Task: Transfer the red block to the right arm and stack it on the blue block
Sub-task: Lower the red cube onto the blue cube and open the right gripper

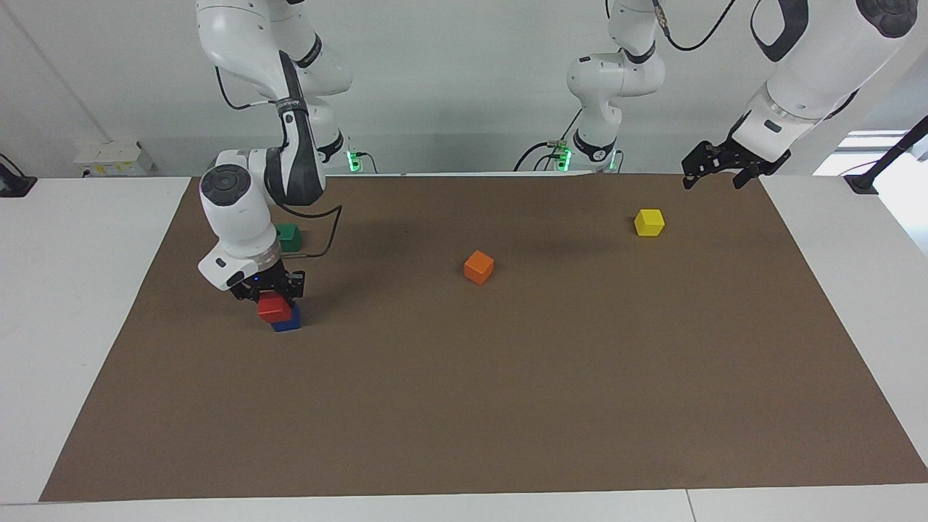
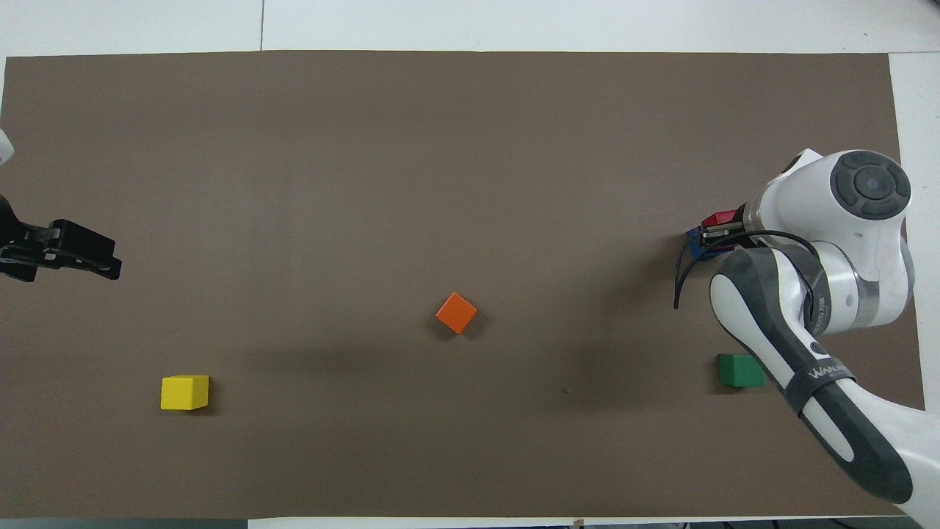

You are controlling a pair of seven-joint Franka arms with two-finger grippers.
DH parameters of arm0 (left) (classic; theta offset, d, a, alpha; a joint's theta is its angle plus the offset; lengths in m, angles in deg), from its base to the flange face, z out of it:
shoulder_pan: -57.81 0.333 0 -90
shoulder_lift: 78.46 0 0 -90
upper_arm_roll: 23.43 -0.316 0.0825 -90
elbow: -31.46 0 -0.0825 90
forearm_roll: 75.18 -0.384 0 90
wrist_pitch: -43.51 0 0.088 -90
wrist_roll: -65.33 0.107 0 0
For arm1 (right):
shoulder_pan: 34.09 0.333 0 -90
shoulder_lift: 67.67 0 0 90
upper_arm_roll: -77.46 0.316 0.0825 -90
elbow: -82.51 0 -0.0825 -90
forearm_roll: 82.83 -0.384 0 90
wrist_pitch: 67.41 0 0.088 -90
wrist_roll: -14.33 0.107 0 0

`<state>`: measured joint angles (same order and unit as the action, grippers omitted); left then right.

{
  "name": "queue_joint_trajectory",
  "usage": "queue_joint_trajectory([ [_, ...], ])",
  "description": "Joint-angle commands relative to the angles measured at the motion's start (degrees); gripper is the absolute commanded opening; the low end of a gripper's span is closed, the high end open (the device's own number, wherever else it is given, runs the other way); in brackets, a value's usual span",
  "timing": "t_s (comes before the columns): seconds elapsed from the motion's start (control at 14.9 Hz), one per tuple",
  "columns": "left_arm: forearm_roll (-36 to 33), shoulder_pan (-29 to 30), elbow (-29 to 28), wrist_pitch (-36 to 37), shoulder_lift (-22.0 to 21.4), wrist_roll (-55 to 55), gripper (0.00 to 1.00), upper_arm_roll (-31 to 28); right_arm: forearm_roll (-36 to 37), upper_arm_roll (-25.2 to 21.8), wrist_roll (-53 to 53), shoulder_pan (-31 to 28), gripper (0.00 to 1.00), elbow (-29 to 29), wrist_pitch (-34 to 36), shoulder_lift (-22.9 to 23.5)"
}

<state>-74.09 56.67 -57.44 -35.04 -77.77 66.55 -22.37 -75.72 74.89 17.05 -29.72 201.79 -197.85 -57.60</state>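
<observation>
Red block (image 1: 274,307) betw. clamped right jaws, atop blue block (image 1: 288,322); left jaws open.

a brown mat (image 1: 464,406) covers most of the white worktop (image 1: 80,290). an orange cube (image 1: 478,267) sits near the middle of the mat, turned at an angle to the mat's edges. a yellow cube (image 1: 649,222) lies toward the left arm's end, nearer to the robots than the orange one. a green cube (image 1: 289,237) rests toward the right arm's end, also nearer to the robots. all three stand well apart.
</observation>
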Motion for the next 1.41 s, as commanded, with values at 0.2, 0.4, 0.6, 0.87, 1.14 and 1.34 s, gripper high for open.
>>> queue_joint_trajectory([
  [0.2,-1.3,0.0,-1.4,2.8,-1.5,-0.8,1.0,-0.1,1.2,0.3,-0.4,-0.1,0.83,0.2,0.0,-0.2],
  [0.4,-1.3,0.0,-1.4,4.3,-1.5,-0.8,1.0,-0.1,1.2,0.3,-0.4,-0.1,1.0,0.2,0.5,-0.3],
  [0.6,-1.3,0.0,-1.4,4.6,-1.5,-0.7,1.0,-0.1,1.1,0.4,-0.3,1.0,1.0,-1.2,2.1,-0.2],
  [0.87,-1.3,0.0,-1.4,4.6,-1.5,-0.7,1.0,-0.1,-1.3,0.7,-0.3,1.0,1.0,-4.6,4.4,-1.1],
  [1.14,-1.3,0.0,-1.4,4.6,-1.5,-0.7,1.0,-0.1,-5.4,0.8,-0.5,0.9,1.0,-9.6,10.4,-2.5],
  [1.34,-1.3,0.0,-1.4,4.6,-1.5,-0.7,1.0,-0.1,-7.9,0.8,-1.0,0.4,1.0,-14.9,18.7,-3.9],
])
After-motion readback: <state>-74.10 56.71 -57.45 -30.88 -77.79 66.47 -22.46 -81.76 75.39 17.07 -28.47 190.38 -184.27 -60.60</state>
